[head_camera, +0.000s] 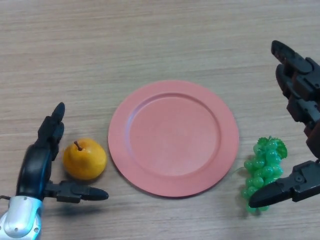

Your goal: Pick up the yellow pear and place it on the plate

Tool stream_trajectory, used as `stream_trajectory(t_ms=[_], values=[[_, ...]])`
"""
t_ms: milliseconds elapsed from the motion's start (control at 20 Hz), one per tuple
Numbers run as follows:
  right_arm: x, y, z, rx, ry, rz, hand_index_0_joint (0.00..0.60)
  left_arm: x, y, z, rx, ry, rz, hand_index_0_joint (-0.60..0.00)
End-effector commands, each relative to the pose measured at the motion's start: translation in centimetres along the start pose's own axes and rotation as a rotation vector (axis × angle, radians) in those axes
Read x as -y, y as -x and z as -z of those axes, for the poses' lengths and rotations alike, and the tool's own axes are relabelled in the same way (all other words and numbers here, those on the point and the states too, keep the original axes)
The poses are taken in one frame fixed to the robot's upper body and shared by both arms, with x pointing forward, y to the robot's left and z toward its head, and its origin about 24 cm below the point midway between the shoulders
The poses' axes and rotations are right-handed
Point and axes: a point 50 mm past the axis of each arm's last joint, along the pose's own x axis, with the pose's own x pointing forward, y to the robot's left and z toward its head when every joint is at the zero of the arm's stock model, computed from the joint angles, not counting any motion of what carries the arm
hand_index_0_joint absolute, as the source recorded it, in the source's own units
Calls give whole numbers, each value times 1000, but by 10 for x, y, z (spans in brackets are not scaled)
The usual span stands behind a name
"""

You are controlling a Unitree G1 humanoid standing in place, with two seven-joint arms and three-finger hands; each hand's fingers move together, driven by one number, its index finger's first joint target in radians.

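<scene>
The left hand [36, 167] is seen at the lower left corner, entering from the bottom edge on a silver wrist. Its fingers [52, 125] are held straight and are pointed away from the robot, while the thumb is stretched out sideways toward the middle, so the hand is spread wide. The right hand [300, 105] is seen at the right edge. Its fingers are extended upward and its thumb is stretched low toward the centre; nothing is gripped.

At four o'clock, the right hand [300, 100] runs past your frame's edge; its thumb covers part of the green grapes [264, 167].
</scene>
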Motion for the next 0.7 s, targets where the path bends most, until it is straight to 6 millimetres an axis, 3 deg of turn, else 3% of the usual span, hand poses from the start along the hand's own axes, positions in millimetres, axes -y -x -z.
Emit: stream_trajectory(t_ms=[50, 200, 250, 450, 700], values=[[8, 8, -34, 219, 105, 55, 0, -15, -10, -34, 249, 10, -68, -99], [8, 9, -35, 212, 106, 59, 0, -7, -12, -33, 281, -82, -41, -500], [8, 9, -35, 207, 113, 61, 0, -2, -12, -31, 277, -118, -11, -582], [8, 9, -35, 206, 108, 61, 0, -5, -10, -32, 248, -120, 8, -600], [10, 13, -37, 229, 110, 79, 0, -32, 7, -55, 284, -169, -53, -600]])
